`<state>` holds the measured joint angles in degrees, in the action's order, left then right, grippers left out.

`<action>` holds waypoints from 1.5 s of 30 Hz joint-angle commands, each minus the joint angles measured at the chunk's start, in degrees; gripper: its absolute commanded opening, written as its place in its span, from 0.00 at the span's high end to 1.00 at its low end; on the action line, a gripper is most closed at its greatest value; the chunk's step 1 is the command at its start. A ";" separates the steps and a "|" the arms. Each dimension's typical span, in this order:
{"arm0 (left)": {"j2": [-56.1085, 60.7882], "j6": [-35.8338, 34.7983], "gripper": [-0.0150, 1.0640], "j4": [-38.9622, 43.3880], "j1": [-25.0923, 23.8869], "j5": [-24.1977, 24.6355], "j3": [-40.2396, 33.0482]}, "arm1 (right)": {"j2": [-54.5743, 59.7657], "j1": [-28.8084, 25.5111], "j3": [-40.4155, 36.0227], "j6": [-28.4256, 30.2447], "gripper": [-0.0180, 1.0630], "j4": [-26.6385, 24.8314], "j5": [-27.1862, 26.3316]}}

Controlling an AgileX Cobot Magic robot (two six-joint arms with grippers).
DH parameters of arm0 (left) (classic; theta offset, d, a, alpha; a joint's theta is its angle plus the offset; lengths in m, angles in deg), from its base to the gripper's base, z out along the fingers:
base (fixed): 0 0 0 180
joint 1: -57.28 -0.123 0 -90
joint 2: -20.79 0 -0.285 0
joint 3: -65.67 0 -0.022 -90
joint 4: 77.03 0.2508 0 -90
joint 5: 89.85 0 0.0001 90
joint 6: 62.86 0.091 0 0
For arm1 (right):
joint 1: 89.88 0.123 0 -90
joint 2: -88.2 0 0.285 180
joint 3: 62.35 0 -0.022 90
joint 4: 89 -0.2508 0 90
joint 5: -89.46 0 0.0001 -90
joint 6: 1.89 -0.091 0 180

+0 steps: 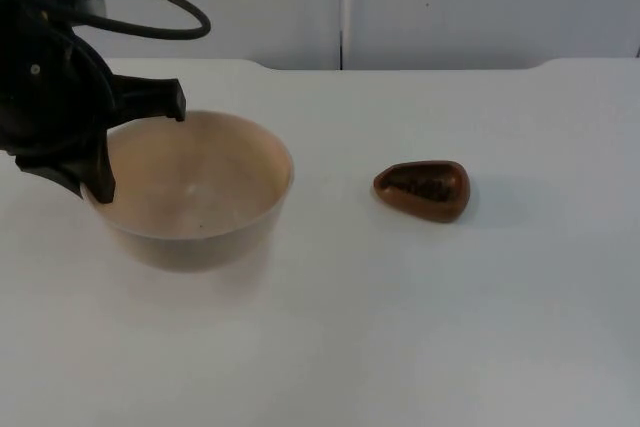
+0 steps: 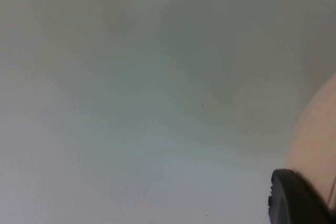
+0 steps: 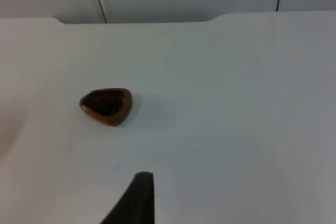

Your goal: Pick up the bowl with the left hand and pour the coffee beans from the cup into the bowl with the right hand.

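While the left gripper (image 1: 140, 142) straddles the far-left rim of the beige bowl (image 1: 200, 197), its jaws are closed on the wall. Well apart to the right on the white table (image 1: 450, 327) sits the small brown cup (image 1: 424, 189) with dark coffee beans (image 1: 425, 185) inside. Facing that cup (image 3: 106, 106) from a distance, the right arm waits, and whether its gripper is released or clenched cannot be told
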<state>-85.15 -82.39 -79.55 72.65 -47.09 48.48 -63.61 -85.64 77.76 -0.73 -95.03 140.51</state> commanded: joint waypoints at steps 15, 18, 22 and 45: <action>0.39 -0.50 0.99 -0.16 0.05 -0.21 0.30 | 29.61 -0.32 14.60 1.27 0.01 -2.97 -1.15; 0.39 -0.50 0.99 -0.16 0.05 -0.21 0.30 | 35.10 -0.32 17.10 1.42 0.01 -3.11 -1.15; 0.39 -0.50 0.99 -0.16 0.05 -0.21 0.30 | 40.25 -0.32 19.27 1.64 0.01 -3.23 -1.12; 0.39 -0.50 0.99 -0.26 0.05 -1.05 0.30 | 59.31 12.41 29.41 -1.91 0.01 -3.12 1.16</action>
<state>-85.15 -82.39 -79.55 72.65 -47.46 48.48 -4.51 -73.63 106.65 -2.26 -97.98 141.64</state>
